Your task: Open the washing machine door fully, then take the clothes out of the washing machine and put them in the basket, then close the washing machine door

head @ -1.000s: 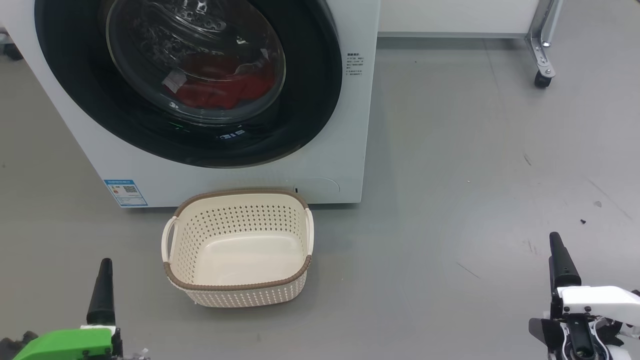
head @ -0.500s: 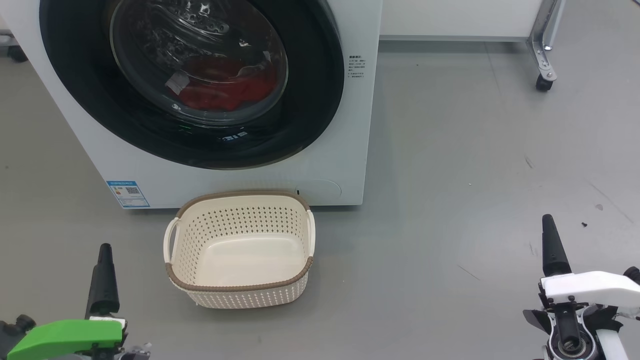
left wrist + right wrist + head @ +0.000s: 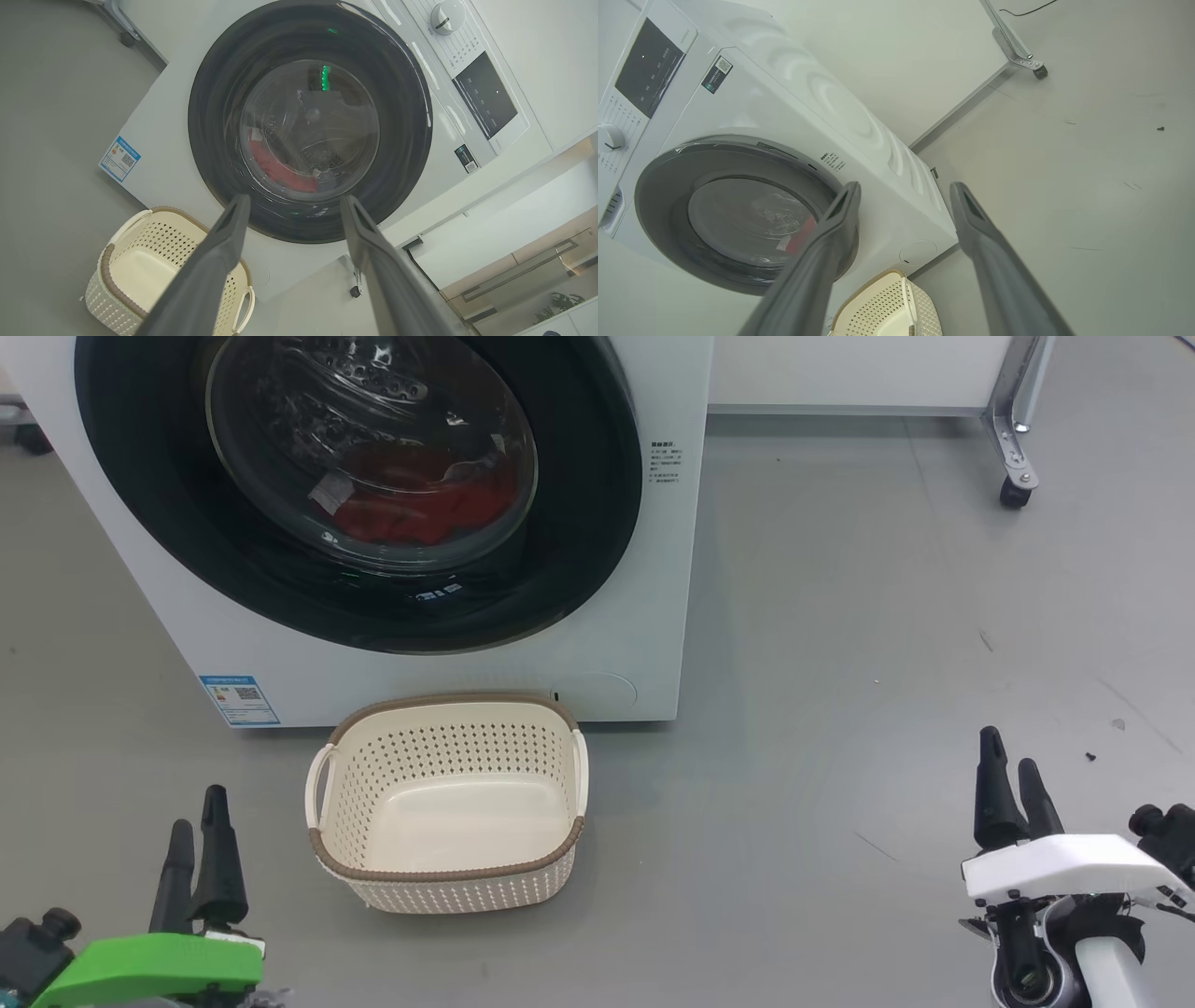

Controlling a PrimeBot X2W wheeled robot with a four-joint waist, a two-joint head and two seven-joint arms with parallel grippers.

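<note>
The washing machine door (image 3: 590, 504) sits shut at 11 o'clock in the head view, with the red clothes (image 3: 420, 509) heaped behind its glass inside the washing machine (image 3: 658, 597). The basket (image 3: 448, 875) stands on the floor (image 3: 840, 616) at the door's 6 o'clock. The left gripper (image 3: 198, 807) at 8 o'clock and the right gripper (image 3: 1007, 749) at 4 o'clock hover with fingers spread wide, holding nothing

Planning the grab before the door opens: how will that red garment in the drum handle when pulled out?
Probably floppy: the red garment lies crumpled in folds behind the door glass. Likely light and thin, so it should drape and trail from a pinch. It may catch on the perforated drum.
</note>
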